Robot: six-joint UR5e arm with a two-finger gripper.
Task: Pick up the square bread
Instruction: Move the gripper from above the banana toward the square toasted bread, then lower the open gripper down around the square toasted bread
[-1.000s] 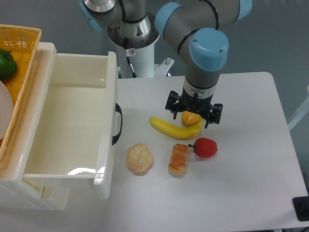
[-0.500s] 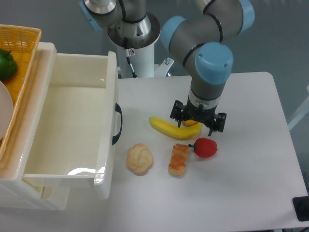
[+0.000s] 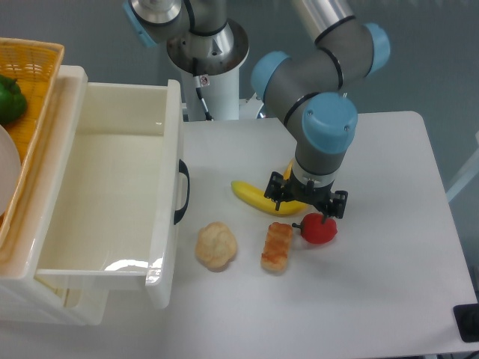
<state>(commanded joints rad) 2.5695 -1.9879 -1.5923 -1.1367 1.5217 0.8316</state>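
The square bread is a golden-orange block with browned patches, lying on the white table in front of the banana. My gripper hangs above the table just behind and to the right of the bread, over the banana's right end and the red pepper. Its fingers point down and look spread apart with nothing between them. The gripper does not touch the bread.
A round pale bun lies left of the bread. A large white bin with a black handle stands at the left, with a wicker basket holding a green pepper beyond it. A small orange item is mostly hidden behind the gripper.
The gripper has moved forward and slightly right, from over the orange item behind the banana to over the banana's right end, closer to the bread. The objects have not moved.
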